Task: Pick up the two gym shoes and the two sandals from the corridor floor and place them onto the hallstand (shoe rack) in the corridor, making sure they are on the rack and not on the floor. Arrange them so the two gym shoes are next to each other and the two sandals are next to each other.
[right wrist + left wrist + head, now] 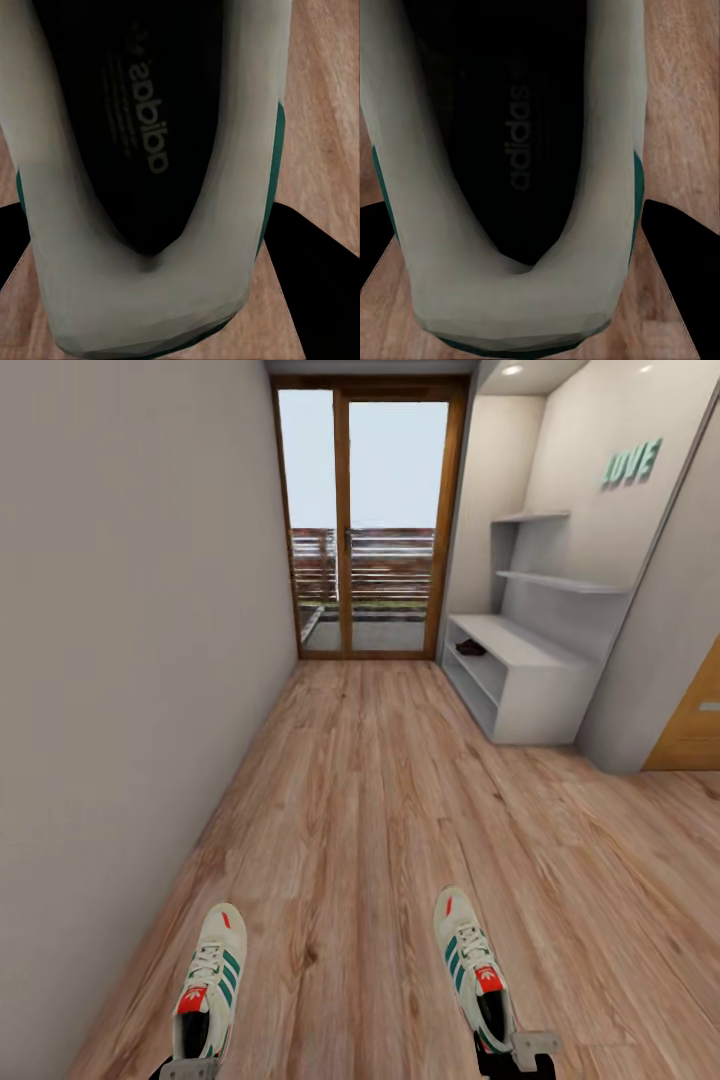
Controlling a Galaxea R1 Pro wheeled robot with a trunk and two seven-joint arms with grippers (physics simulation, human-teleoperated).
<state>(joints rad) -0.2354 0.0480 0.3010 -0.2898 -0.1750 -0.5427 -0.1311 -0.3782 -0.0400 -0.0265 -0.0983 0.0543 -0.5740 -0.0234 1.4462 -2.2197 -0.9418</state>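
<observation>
Shoes held at the heels, one in each arm.

Left gripper [188,1068] grasps the left gym shoe [208,985]; right gripper [518,1052] grasps the right gym shoe [472,968], both above the corridor floor [380,800]. Far off, the hallstand [520,670] keeps a sandal [470,648] at its lower shelf's far end.

L gym shoe [209,985], R gym shoe [473,970], held over corridor floor [380,810], hallstand [520,670] ahead R

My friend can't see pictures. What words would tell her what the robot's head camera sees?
Two cream-white lace-up sneakers with green stripes, the left shoe and the right shoe, are held low over a light brown wood-plank floor. Farther down the corridor, a low white shoe rack stands against the right-hand wall beside wood-framed glass doors.
</observation>
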